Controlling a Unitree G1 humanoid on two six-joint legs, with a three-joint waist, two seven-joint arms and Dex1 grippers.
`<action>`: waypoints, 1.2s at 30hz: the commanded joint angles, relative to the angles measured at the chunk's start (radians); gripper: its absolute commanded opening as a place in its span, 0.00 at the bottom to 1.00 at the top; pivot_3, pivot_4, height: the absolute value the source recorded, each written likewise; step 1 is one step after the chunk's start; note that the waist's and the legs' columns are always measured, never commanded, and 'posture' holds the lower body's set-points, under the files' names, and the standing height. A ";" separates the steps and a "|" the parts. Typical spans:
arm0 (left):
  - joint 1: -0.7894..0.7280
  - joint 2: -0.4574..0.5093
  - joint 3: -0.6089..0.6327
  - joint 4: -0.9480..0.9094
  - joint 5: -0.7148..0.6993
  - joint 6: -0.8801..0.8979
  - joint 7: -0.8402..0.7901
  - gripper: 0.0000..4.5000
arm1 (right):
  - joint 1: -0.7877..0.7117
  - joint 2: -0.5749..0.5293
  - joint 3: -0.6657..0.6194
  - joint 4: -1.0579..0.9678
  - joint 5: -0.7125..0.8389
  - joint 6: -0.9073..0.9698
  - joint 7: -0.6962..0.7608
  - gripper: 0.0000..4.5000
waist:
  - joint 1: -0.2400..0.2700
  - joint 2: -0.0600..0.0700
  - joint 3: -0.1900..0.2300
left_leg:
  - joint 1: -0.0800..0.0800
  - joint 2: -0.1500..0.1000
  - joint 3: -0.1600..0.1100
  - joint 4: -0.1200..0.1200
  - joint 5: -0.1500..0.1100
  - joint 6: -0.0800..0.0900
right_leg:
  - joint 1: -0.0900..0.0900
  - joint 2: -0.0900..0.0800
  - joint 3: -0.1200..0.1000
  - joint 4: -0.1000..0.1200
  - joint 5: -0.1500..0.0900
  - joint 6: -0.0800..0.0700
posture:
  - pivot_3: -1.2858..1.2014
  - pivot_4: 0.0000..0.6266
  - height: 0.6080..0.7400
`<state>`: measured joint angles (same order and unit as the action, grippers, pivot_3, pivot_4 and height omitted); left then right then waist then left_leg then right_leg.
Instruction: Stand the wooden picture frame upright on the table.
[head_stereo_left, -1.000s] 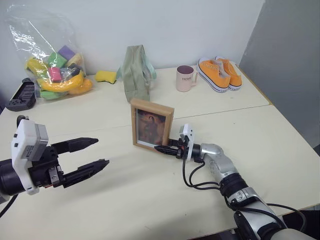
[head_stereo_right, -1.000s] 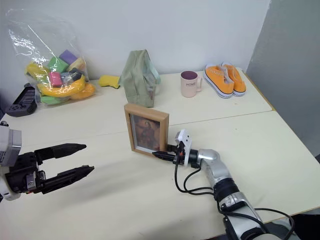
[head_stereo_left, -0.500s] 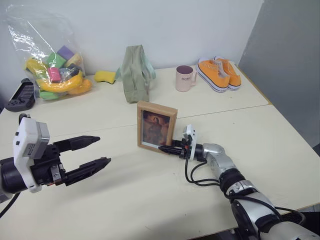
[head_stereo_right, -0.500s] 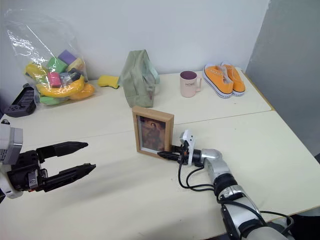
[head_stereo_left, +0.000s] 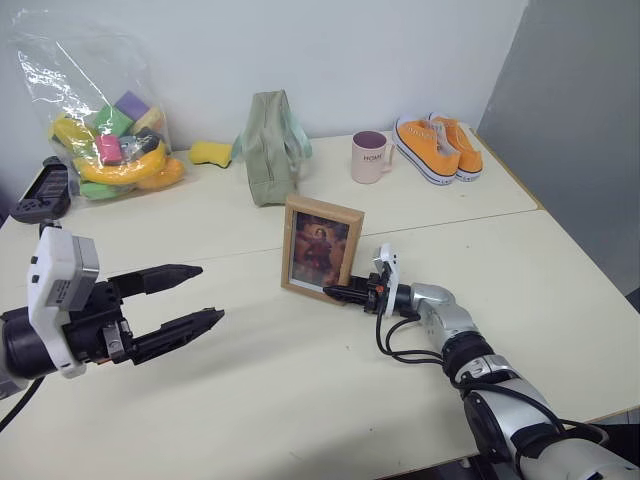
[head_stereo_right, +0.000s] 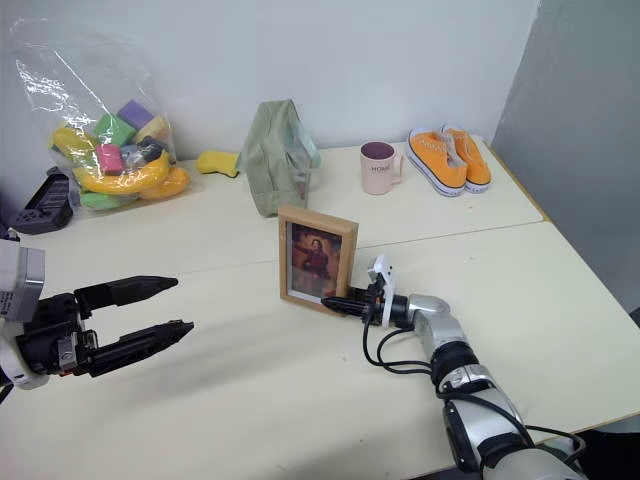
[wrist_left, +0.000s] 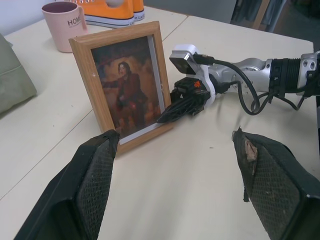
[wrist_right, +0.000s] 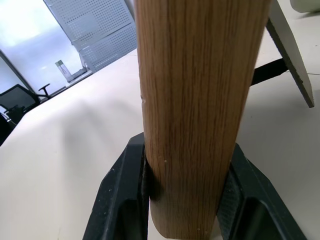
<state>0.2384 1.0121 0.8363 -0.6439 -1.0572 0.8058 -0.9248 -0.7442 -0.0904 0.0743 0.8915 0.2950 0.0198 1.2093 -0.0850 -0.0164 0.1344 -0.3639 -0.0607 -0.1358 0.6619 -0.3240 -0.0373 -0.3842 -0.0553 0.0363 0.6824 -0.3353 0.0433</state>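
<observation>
Leftmost, the left gripper (head_stereo_left: 190, 298) hangs above the table (head_stereo_left: 300, 400), well apart from the wooden picture frame (head_stereo_left: 322, 249) and off to that frame's left; its two black fingers stand wide apart with nothing between them. It points roughly across toward the frame, but a broad stretch of bare tabletop lies between the two.

Moving right, the frame stands near the middle of the table, just on the near side of the seam line, its long axis running up and down and its portrait side facing the robot (a little turned toward the left arm, judging by the left wrist view). In the right wrist view a fold-out stand (wrist_right: 287, 47) shows angling out behind it.

Right of the frame, the right gripper (head_stereo_left: 340, 293) reaches in level from the frame's right side, and its fingers are clamped on the frame's lower right corner, one on the front face, one on the back.

So the right arm is plainly the nearer one, already in contact. The coming move likely turns on whether the frame's bottom edge and stand sit flat on the table before those fingers let go; a release with the frame tilted could tip it over.
</observation>
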 joint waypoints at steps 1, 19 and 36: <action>-0.019 0.013 0.001 0.010 -0.007 0.002 0.005 0.86 | 0.003 0.003 -0.014 -0.026 0.004 0.023 0.017 0.30 | 0.000 0.000 0.000 | 0.000 0.000 0.000 0.000 0.000 0.000 | 0.000 0.000 0.000 0.000 0.000 0.000 | 0.52 0.24 1.00; -0.045 0.007 -0.027 0.017 -0.001 0.007 0.006 0.86 | 0.029 -0.008 -0.011 -0.083 -0.015 0.043 0.007 0.78 | 0.000 0.000 0.000 | 0.000 0.000 0.000 0.000 0.000 0.000 | 0.000 0.000 0.000 0.000 0.000 0.000 | 0.52 0.24 1.00; -0.050 0.002 -0.080 0.018 -0.090 0.075 0.040 0.86 | 0.275 -0.219 -0.105 -0.627 0.140 0.353 -0.051 0.78 | 0.007 0.001 0.000 | 0.000 0.000 0.000 0.000 0.000 0.000 | 0.000 0.000 0.001 0.000 0.000 0.000 | 0.52 0.24 1.00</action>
<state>0.2014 1.0107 0.7590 -0.6235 -1.1146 0.8732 -0.8915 -0.4791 -0.3017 -0.0007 0.3535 0.3869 0.3326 1.1752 -0.0784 -0.0158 0.1347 -0.3642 -0.0608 -0.1355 0.6618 -0.3242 -0.0372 -0.3841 -0.0557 0.0370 0.6821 -0.3352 0.0433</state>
